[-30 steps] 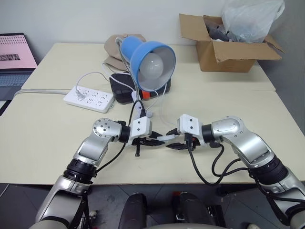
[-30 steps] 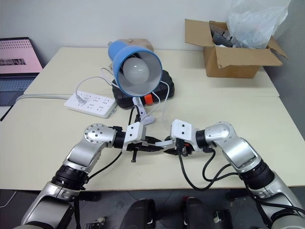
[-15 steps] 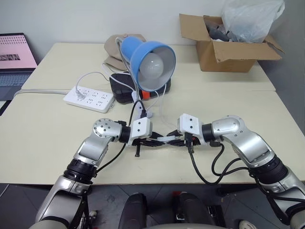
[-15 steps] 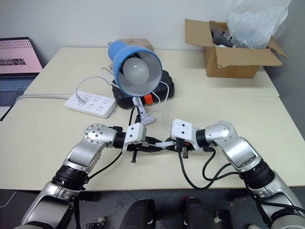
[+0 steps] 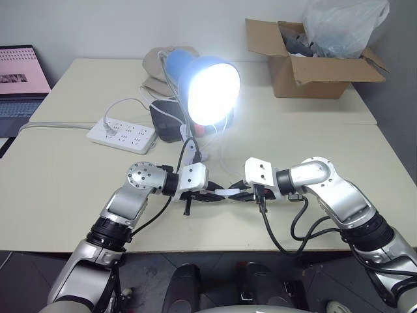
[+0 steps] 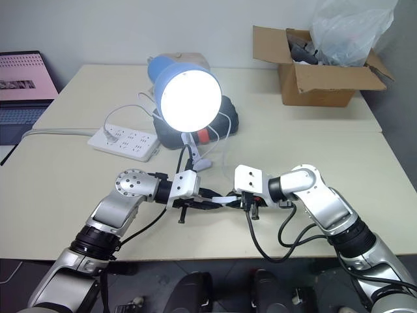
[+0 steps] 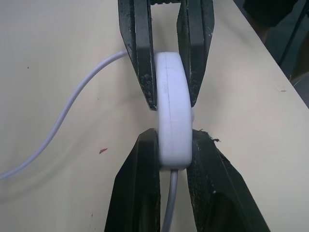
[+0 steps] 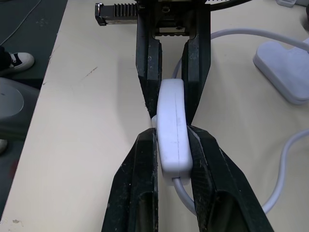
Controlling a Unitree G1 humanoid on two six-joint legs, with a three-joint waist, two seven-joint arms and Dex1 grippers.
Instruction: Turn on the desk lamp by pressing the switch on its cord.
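The desk lamp [image 5: 210,88] stands at the middle of the table, its blue shade facing me and its bulb glowing bright white. The small white switch [image 5: 226,191] hangs just above the table near the front edge, pinched from both ends. My left gripper [image 5: 212,193] is shut on the switch's [image 7: 171,128] left end. My right gripper [image 5: 238,193] is shut on its [image 8: 173,137] right end. The two grippers meet tip to tip. The thin white cord [image 7: 72,104] trails from the switch across the tabletop towards the lamp's white clip base [image 8: 282,72].
A white power strip [image 5: 122,134] lies left of the lamp, with a black case [image 5: 166,120] behind the lamp's base. An open cardboard box [image 5: 313,65] sits at the back right, and a laptop [image 5: 19,85] at the far left. The table's front edge [image 5: 215,248] runs just below both grippers.
My right gripper has closed onto the switch, and the lamp's bulb has gone from dark to lit. Neither arm has shifted.
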